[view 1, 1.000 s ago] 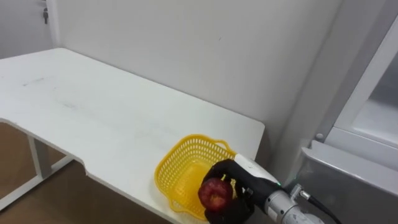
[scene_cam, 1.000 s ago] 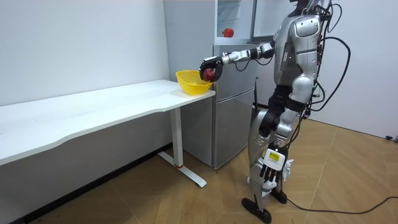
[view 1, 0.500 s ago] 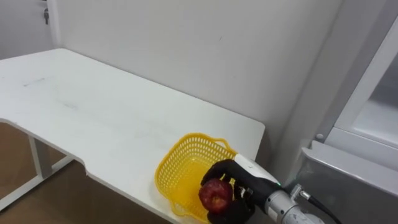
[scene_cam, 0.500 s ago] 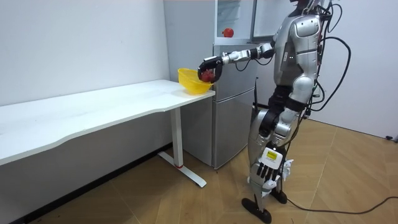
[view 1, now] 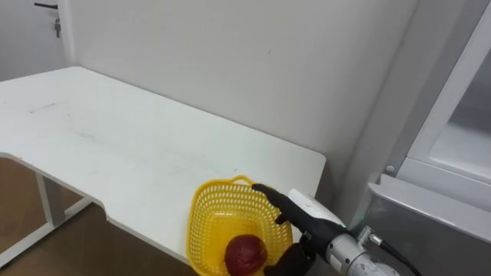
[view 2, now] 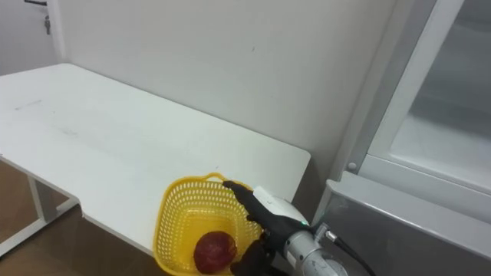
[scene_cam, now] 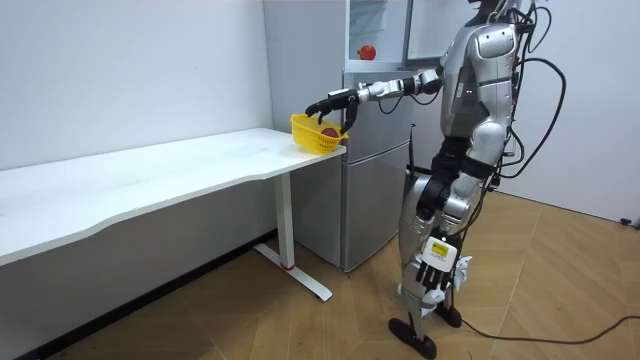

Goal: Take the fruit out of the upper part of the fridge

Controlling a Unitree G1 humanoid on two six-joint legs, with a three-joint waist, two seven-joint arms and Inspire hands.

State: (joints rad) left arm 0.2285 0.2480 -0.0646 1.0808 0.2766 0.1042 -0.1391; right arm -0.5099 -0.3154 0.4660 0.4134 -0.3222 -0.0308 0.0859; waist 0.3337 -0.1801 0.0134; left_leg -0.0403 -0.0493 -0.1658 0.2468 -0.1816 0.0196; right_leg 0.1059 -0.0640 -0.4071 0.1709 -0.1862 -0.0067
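Note:
A red apple (view 1: 245,252) lies inside the yellow mesh basket (view 1: 201,222), which stands at the white table's (view 1: 138,153) corner beside the fridge. My right hand (view 1: 295,211) hovers over the basket's right rim with its fingers stretched out, open and apart from the apple. In the room view I stand in front of the fridge (scene_cam: 375,170) with my right arm reaching to the basket (scene_cam: 308,124). My left hand (scene_cam: 436,265) hangs by my leg with relaxed fingers. A second red apple (scene_cam: 367,52) sits in the open upper fridge compartment.
The fridge's open upper door (view 1: 453,100) and the grey lower fridge top (view 1: 430,222) stand at my right. A white wall (view 1: 253,61) runs behind the table. The basket sits close to the table's front edge.
My right hand has opened and let the apple go; the apple now rests in the basket. The basket, tilted before, stands level on the table.

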